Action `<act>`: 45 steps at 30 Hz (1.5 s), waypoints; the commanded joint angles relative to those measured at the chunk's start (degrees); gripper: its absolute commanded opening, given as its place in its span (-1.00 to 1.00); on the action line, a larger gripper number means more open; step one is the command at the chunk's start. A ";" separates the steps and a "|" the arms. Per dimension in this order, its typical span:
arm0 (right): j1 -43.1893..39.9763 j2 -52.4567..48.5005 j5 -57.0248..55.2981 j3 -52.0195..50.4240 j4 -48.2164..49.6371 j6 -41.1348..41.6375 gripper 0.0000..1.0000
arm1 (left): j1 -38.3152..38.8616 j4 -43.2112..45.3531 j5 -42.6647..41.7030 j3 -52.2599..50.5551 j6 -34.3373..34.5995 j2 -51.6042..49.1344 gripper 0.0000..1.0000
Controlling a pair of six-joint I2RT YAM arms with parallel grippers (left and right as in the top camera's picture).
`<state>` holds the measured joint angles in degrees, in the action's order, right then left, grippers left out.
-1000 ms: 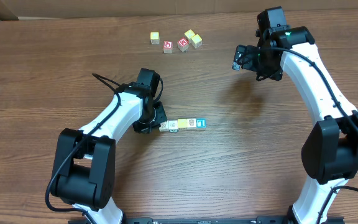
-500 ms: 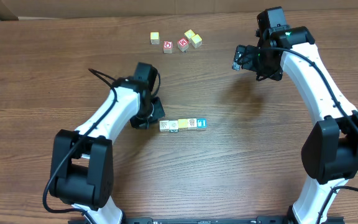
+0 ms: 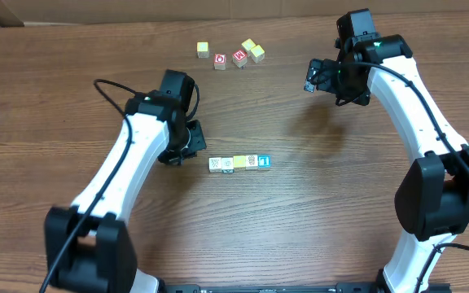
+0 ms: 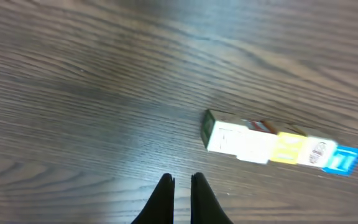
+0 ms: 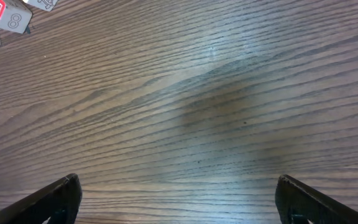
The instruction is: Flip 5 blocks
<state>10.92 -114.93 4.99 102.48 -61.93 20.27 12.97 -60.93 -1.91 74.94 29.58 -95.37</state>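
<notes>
Five alphabet blocks [image 3: 239,163] lie in one touching row at the centre of the desk [image 3: 316,203], the blue-faced one at the right end. The left gripper [image 4: 180,191], pressed together and empty, hangs just left of the row. The right gripper [image 5: 178,183] is spread wide over bare wood at upper right, holding nothing. Two red-faced cubes [image 3: 220,61] sit near the top edge.

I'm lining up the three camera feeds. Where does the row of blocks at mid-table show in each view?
Overhead: the row of blocks lies near the picture's centre.
Left wrist: the row sits right of centre, beyond the shut left claw.
Right wrist: not in it.
Shared landmark, overhead and left wrist: the blue-faced block at the row's right end.
</notes>
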 commanded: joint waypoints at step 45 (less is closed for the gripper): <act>19.63 0.15 0.22 -22.99 7.87 14.47 -0.92 | -0.20 9.90 1.88 -9.31 -1.22 -4.63 -0.92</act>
<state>30.68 -114.93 5.69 79.88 -54.22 34.37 12.97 -51.77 -0.80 65.93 29.36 -99.18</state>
